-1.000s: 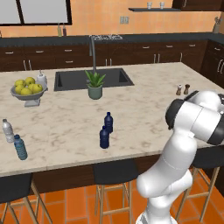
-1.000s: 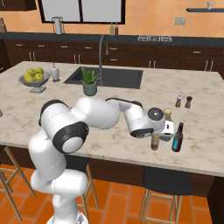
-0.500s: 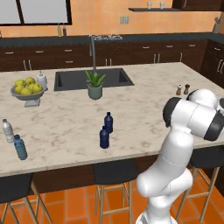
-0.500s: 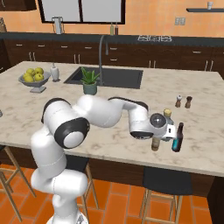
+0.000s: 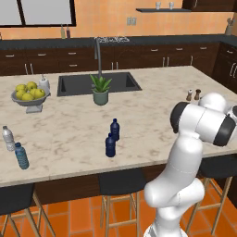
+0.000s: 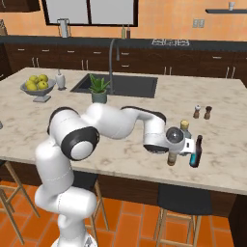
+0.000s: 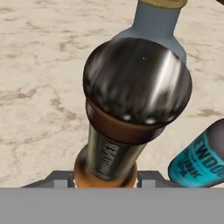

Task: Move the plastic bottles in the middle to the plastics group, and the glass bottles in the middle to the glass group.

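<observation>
Closest to us in the hand view, our gripper (image 7: pixel 105 177) is clamped on the amber beer bottle (image 7: pixel 131 113), a dark finger tip (image 7: pixel 59 178) pressed against each side of its lower body while its dark glossy cap looms toward the camera. Just beside it is the labelled lower body of the dark teal bottle (image 7: pixel 199 159), and right behind it stands the blue-grey flask (image 7: pixel 153 26) with its yellowish stopper. From the right base view we see our gripper (image 6: pixel 181 147) reaching over the near right part of the marble worktop (image 6: pixel 120 149), the amber bottle (image 6: pixel 171 158) upright beneath it, the flask (image 6: pixel 184 126) just behind and the teal bottle (image 6: pixel 195 153) just beside to the right. In the left base view, the two navy plastic bottles (image 5: pixel 111 144) stand close together in the middle of the worktop (image 5: pixel 69 134), well apart from the clear water bottle (image 5: pixel 7 138) and the ribbed teal-blue bottle (image 5: pixel 21 155) near the left edge. Further back sit the salt and pepper shakers (image 6: pixel 202 112), a potted plant (image 5: pixel 100 90), a bowl of yellow fruit (image 5: pixel 28 94) and the sink (image 5: pixel 99 83).
</observation>
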